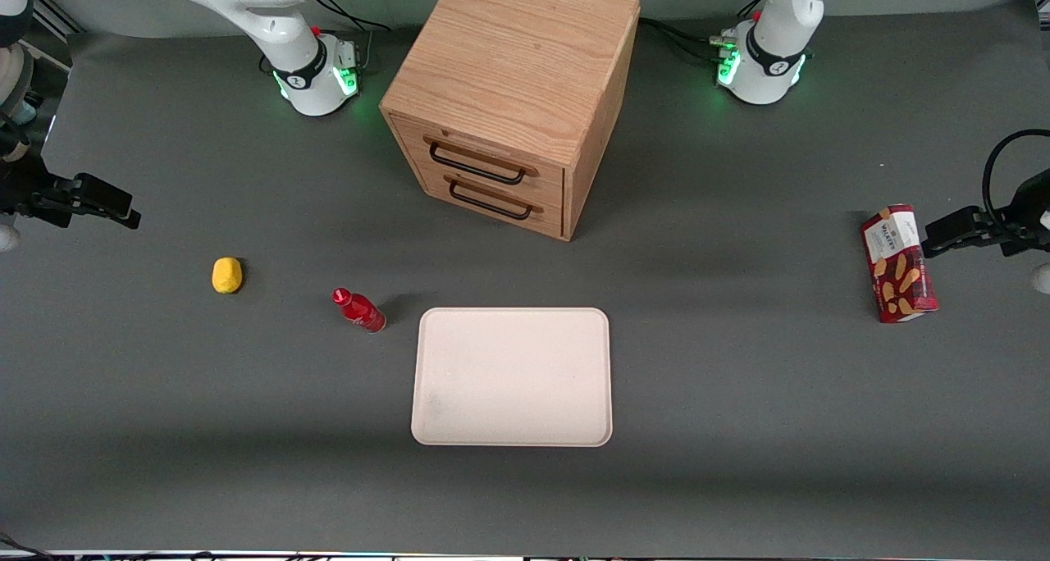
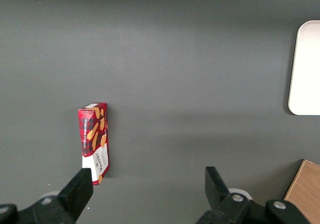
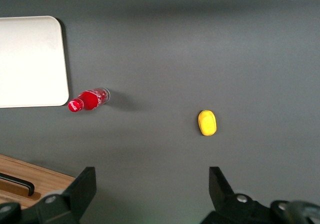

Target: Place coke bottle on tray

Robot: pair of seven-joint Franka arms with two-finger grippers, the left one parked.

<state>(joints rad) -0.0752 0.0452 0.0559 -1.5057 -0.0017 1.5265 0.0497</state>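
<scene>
Coke bottle (image 1: 358, 309) first: I count one, standing on the grey table (image 1: 164, 430) just beside the tray (image 1: 513, 376), off the corner farthest from the front camera on the working arm's side, not touching it. One tray, and its cream-pink surface holds nothing. One yellow lump (image 1: 227, 275) sits farther toward the working arm's end, well apart from the bottle. One wooden drawer cabinet (image 1: 513, 93) with two drawers, both closed, stands farther from the camera than the tray. One red biscuit box (image 1: 899, 263) lies toward the parked arm's end. My gripper (image 3: 152, 184) hangs high over the table near the yellow lump, fingers spread wide, gripping nothing.
</scene>
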